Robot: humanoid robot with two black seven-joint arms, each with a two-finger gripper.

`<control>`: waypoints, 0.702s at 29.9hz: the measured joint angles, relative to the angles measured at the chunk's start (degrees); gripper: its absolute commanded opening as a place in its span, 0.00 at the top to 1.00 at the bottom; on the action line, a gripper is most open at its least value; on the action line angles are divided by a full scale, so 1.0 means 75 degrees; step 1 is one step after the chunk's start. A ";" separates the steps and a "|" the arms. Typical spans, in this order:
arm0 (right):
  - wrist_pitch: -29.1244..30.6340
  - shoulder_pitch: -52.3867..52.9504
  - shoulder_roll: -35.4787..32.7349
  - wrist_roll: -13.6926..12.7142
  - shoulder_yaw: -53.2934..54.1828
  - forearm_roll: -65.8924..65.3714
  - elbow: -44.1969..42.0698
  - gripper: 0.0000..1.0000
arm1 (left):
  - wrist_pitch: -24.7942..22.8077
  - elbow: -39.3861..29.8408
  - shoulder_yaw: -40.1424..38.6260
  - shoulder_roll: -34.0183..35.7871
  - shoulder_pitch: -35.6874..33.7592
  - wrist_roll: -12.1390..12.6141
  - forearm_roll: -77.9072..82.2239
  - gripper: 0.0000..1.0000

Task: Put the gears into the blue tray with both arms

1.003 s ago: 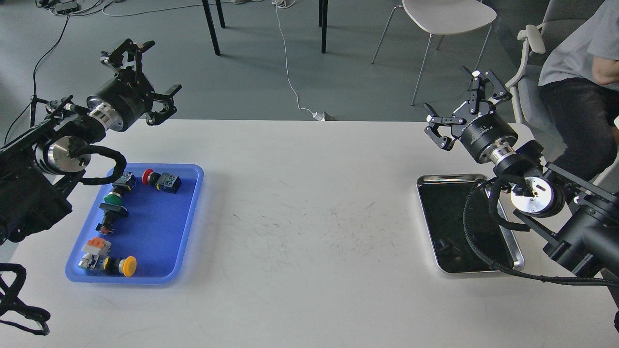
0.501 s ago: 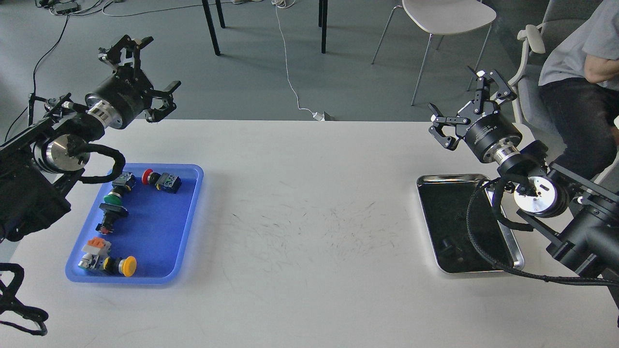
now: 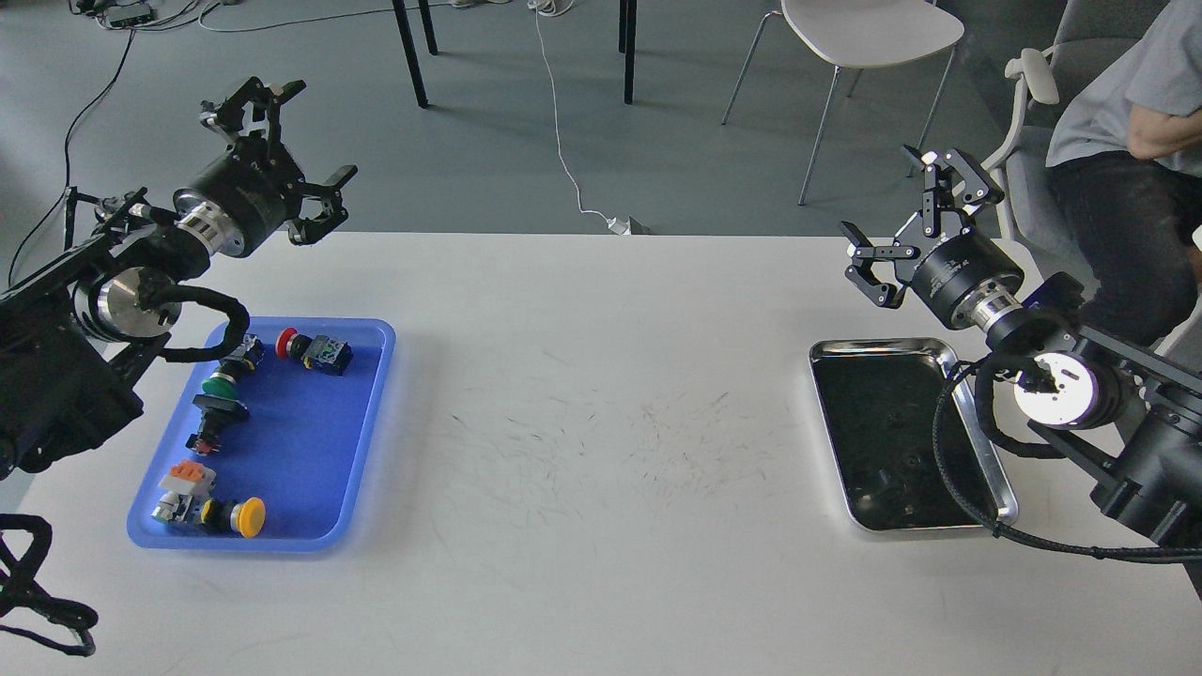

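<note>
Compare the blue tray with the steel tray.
The blue tray is matte plastic; the steel tray is shiny metal with a dark inside. The blue tray lies on the table's left and holds coloured push-button switches; the steel tray lies on the right. Both are rectangular, low-rimmed and flat on the table.

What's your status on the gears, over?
Left claw open, empty, raised behind blue tray. Right claw open, empty, above steel tray. No gears seen in steel tray. Table between unobstructed.

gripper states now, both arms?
Left gripper: jaws open, holding nothing, raised beyond the table's far edge.
Right gripper: jaws open, holding nothing.
</note>
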 measured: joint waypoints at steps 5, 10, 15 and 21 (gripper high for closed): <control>0.0002 0.0376 -0.0807 -0.0152 -0.0819 -0.0326 0.0576 0.02 | 0.0000 0.0020 0.0024 -0.0003 0.0012 0.0000 0.0022 0.01; 0.0004 0.1101 -0.1674 -0.0217 -0.1874 -0.1605 0.1194 0.01 | 0.0000 0.0023 0.0036 -0.0014 0.0014 -0.0006 0.0031 0.01; 0.0009 0.1417 -0.2336 -0.0238 -0.2272 -0.2247 0.1616 0.01 | 0.0000 0.0026 0.0036 -0.0022 0.0024 -0.0012 0.0027 0.01; 0.0247 0.1559 -0.2804 -0.0475 -0.2338 -0.2868 0.1692 0.02 | 0.0000 0.0034 0.0030 -0.0025 0.0035 -0.0012 0.0011 0.01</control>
